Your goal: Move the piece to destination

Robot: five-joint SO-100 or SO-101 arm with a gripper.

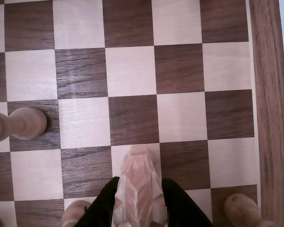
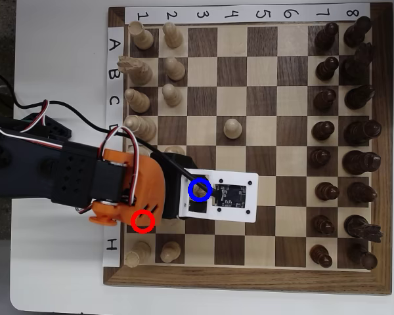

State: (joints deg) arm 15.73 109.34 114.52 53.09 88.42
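Gripping the piece (image 1: 139, 187) between black fingers clenched on either side, the gripper (image 1: 141, 208) is carrying it low over the chessboard (image 1: 270, 94) in the wrist view. Overhead, the arm is covering the blue ring (image 2: 200, 189), which sits toward two o'clock from the red ring (image 2: 142, 221). Pickup seems done; setting down and releasing are remaining, though I cannot tell whether the knight is already touching its square.
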